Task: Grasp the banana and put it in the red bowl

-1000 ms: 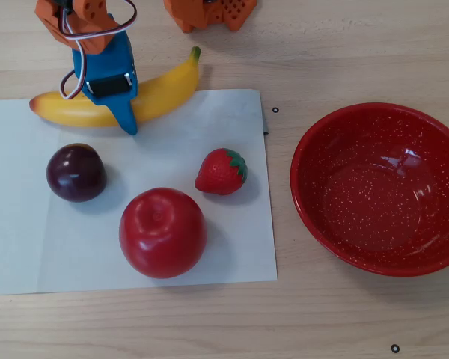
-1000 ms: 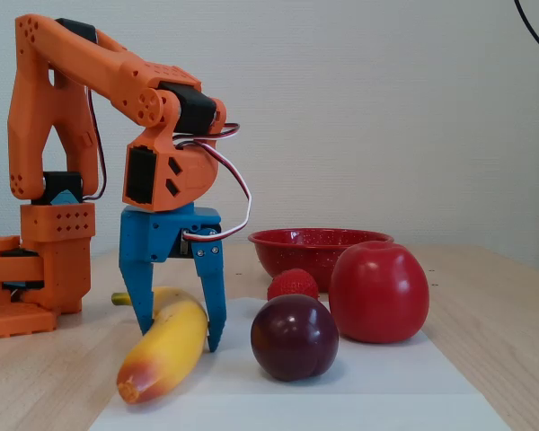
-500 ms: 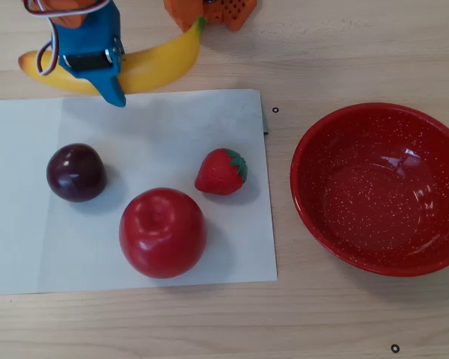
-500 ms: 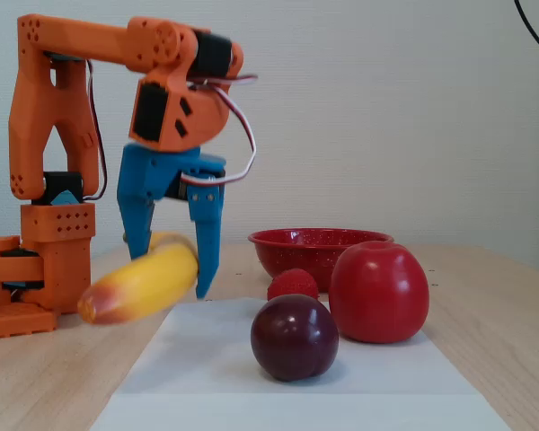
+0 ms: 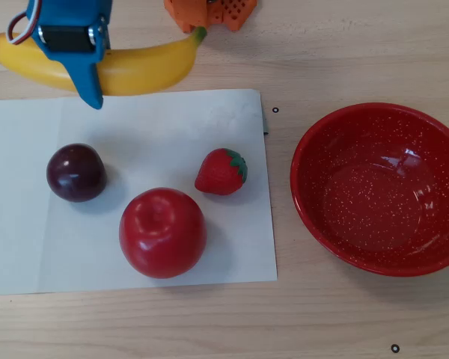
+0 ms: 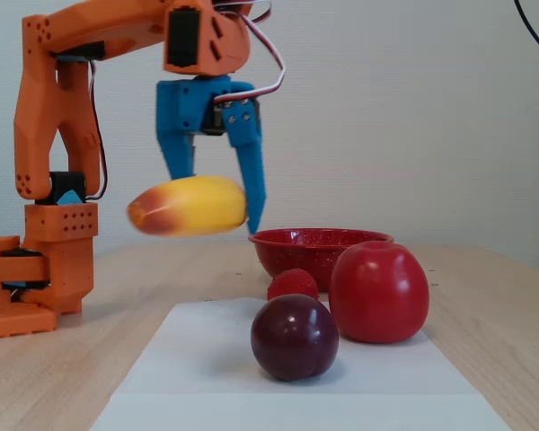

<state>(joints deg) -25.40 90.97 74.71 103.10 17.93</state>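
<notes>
My blue gripper (image 6: 217, 208) is shut on the yellow banana (image 6: 190, 206) and holds it in the air well above the table. In the overhead view the banana (image 5: 142, 69) lies across the top left, its green stem tip pointing right, with the gripper (image 5: 87, 84) clamped over its middle. The red bowl (image 5: 382, 187) stands empty at the right of the overhead view; in the fixed view the red bowl (image 6: 319, 249) sits behind the fruit, to the right of the gripper.
On a white paper sheet (image 5: 165, 134) lie a dark plum (image 5: 75, 172), a red apple (image 5: 162, 232) and a strawberry (image 5: 221, 171). The orange arm base (image 6: 27, 287) stands at the left of the fixed view.
The gripper has lifted the banana off the table and raised it higher. In the fixed view it has moved up and slightly right; in the overhead view it has shifted toward the top left.
</notes>
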